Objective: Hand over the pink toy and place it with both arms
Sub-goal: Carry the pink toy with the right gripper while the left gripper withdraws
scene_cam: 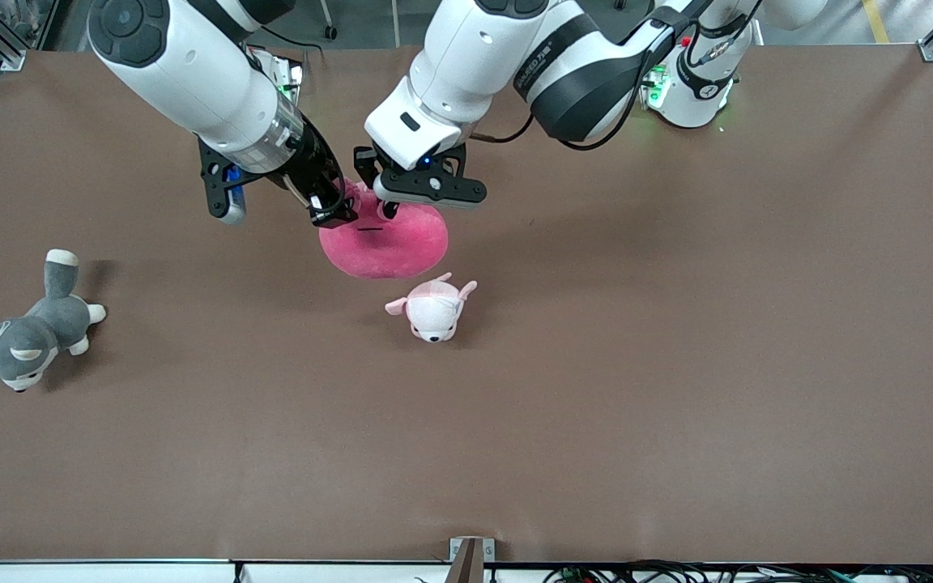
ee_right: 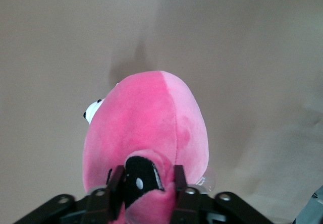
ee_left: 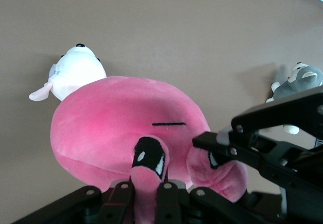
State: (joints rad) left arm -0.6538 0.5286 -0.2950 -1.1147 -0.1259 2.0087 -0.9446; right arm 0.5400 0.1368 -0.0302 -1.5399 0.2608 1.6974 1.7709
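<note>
- Handover point, it seems: your pink toy [scene_cam: 385, 241] hangs above the middle of the counter [scene_cam: 677, 364], with both arms at it.
- The right pincer [scene_cam: 335, 209] is closing on one bulging eye of the pink toy, fingers [ee_right: 117, 186] on either side of it.
- The left pincer [scene_cam: 389, 206] is clamped on the other eye, right beside the other pincer.
- Risk: if you let go with one side too early, the toy would probably swing and slip, since each pincer has only a small soft bulge to hold.
- Watch the puppy toy [scene_cam: 432, 309] just beside the pink toy; a drop could knock it. The husky toy [scene_cam: 27, 334] lies well apart.
</note>
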